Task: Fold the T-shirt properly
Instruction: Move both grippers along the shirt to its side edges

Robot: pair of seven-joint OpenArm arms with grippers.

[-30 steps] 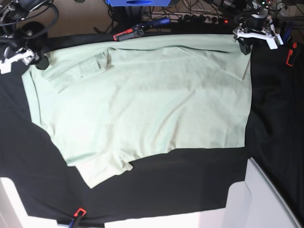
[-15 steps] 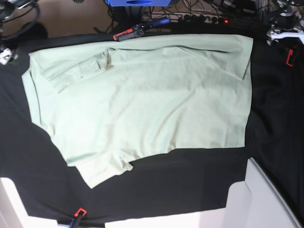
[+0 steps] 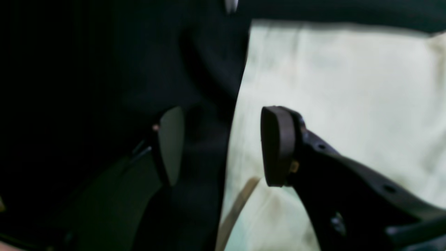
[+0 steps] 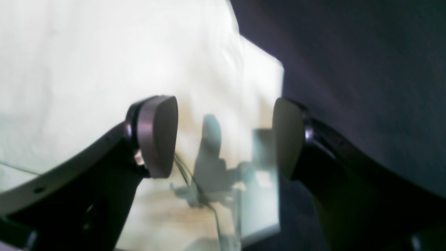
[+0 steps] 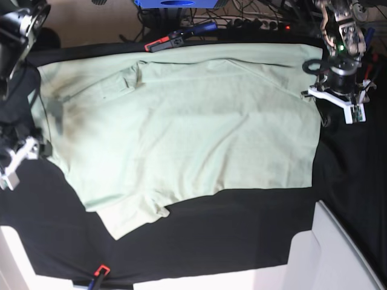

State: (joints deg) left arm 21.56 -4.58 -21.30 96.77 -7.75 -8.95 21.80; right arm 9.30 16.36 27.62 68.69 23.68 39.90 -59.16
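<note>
T-shirt flat on desk, unmoved. Both arms back in view: left end effector spread at 3 o'clock hem; right end effector spread at 9 o'clock edge.

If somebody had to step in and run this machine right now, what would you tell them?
Left gripper: jaws open, empty, straddling the T-shirt edge, one jaw over the shirt and one over the black table cloth.
Right gripper: jaws open, empty, over the shirt's opposite edge.
The shirt lies spread out on the cloth, one sleeve folded onto the body at the far side.
Done: spreading it out, roughly. Left: all the main folds; neither gripper holds fabric yet.
</note>
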